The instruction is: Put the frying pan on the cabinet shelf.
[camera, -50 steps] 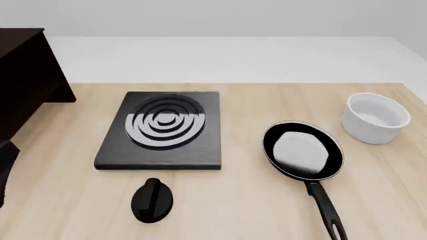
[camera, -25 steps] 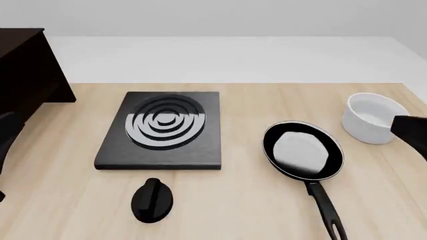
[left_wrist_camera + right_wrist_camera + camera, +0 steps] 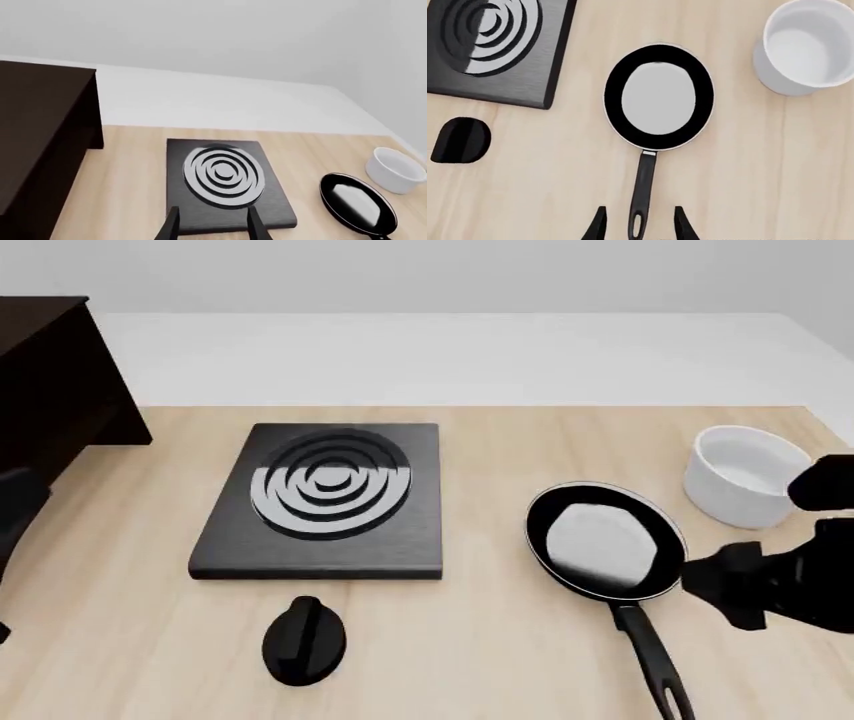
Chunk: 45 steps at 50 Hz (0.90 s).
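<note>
Both sets of jaws stood parted with nothing held between them. The right gripper point(image 3: 637, 225) showed its two fingertips point(image 3: 598, 224) on either side of the loop end of the frying pan point(image 3: 658, 98) handle, with a gap on both sides and no contact visible. The left gripper point(image 3: 212, 227) was likewise spread, its tips hanging over the near edge of the stove plate point(image 3: 223, 182) — empty.

Frying pan position: flat on the wooden table point(image 3: 507, 660), right of centre, with the pale interior facing up and the long handle pointing back toward the robot's side. The white bowl point(image 3: 749, 476) sat just beside the pan's far right rim, apart from it. The stove plate lay to the pan's left, with a clear strip of table between them. A small black knob point(image 3: 306, 639) rested on the table near the plate's front edge.

Right arm point(image 3: 787, 575): entered the front view from the right, low over the table beside the pan's handle.

Cabinet point(image 3: 54, 405): a dark block at the far left edge of the table — well apart from the pan. Its shelf could not be made out in these views.
</note>
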Available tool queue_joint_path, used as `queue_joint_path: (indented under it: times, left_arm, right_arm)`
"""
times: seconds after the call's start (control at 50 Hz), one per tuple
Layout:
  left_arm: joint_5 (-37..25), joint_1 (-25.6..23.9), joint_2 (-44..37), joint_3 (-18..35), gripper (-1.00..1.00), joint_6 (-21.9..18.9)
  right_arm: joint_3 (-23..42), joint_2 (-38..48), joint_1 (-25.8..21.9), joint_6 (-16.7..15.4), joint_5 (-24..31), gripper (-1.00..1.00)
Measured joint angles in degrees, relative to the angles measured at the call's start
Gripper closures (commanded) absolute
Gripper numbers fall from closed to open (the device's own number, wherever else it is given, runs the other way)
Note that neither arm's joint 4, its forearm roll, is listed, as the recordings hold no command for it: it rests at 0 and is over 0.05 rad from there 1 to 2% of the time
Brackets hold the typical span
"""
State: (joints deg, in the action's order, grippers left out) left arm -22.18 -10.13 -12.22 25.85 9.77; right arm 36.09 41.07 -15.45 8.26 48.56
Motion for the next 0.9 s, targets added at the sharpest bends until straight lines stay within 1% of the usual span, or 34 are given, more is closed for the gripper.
queue_joint_path:
  times: [0.14, 0.22, 0.32, 0.58, 0.7, 0.9]
  left_arm:
    - [0.66, -0.78, -0.22, -0.96, -1.0, -0.08]
    - [0.93, -1.06, -0.33, -1.31, -1.0, -0.08]
    - [1.18, -1.25, -0.44, -1.7, -1.0, -0.01]
    - [1.61, -1.47, -0.65, -2.32, -1.0, 0.26]
    - [1.84, -1.57, -0.73, -2.7, -1.0, 0.41]
    - [2.16, -1.76, -0.94, -3.14, -1.0, 0.65]
  right_arm:
    - [-3.36, 4.03, 1.14, -2.42, -3.58, -1.0]
    - [-4.21, 6.24, 1.25, -3.22, -5.33, -1.0]
    - [-4.45, 9.03, 1.28, -3.96, -7.23, -1.0]
    - [-3.49, 14.93, 1.76, -5.4, -9.53, -1.0]
    - [-3.78, 16.72, 2.11, -5.71, -10.43, -1.0]
    - [-5.21, 19.21, 1.2, -4.43, -12.39, -1.0]
